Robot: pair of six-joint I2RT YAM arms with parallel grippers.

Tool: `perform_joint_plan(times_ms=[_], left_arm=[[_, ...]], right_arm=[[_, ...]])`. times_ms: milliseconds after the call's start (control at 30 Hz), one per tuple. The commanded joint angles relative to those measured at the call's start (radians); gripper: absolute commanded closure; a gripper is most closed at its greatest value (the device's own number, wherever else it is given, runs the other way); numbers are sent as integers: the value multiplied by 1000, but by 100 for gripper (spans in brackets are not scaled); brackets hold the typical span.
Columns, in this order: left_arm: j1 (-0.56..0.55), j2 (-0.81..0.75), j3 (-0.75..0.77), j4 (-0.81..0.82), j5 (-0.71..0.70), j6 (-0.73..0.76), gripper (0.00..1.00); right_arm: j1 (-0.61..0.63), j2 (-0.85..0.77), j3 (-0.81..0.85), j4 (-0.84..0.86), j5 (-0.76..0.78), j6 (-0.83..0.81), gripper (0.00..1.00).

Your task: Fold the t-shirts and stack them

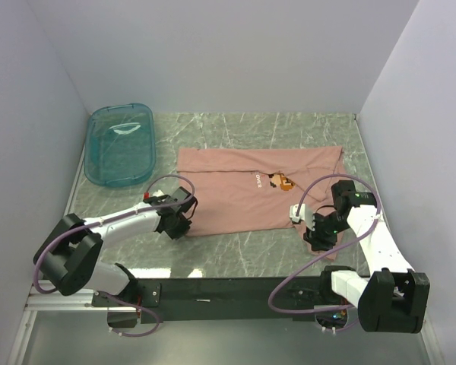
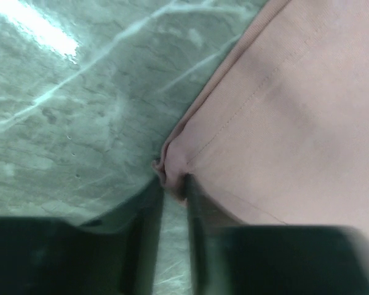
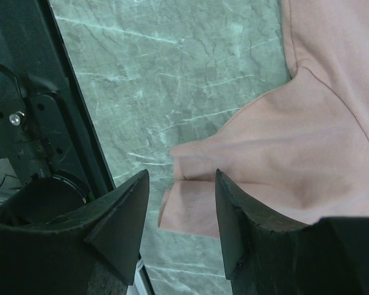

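Your left end effector (image 2: 172,196) pinched the t-shirt (image 1: 243,190) corner; right end effector (image 3: 181,209) stood open, empty; folding looked barely started.

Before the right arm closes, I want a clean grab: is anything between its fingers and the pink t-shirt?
Nothing visible does. The right gripper hangs open directly over a loose edge of the t-shirt, and the marble table and the black rail at its front edge show around it. The teal tub sits far off at the back left.
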Motion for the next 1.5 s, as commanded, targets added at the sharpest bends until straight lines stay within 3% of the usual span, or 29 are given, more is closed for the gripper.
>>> perform_joint_plan(times_ms=[0,100,300,333,433,567,800,1000,1133,1300,1467], left_arm=[[9,41,-53,-31,-37,37,87],[12,8,-61,-21,-56,69,100],[66,-96,-97,-17,-82,114,100],[78,-116,-105,-12,-83,118,100],[126,-148,-122,-1,-74,149,100],[173,-179,-134,20,-66,186,100],[241,-193,-150,64,-43,233,100],[276,-171,-145,106,-19,279,100],[282,-145,-139,124,-8,298,100],[285,-131,-136,140,13,305,100],[285,-140,-137,140,23,304,100]], right_arm=[[5,-5,25,-30,3,-29,46],[7,-22,19,-26,23,-38,46],[5,-88,32,49,3,5,41],[5,-94,35,66,-1,25,29],[7,-79,48,112,-4,102,18],[7,-59,65,66,0,82,19],[7,-40,89,-58,52,22,32],[45,-60,-36,-141,163,-58,34],[132,-138,-72,-119,200,-119,31],[290,-114,-67,-129,209,-141,31],[481,-24,-47,-77,221,-12,33]])
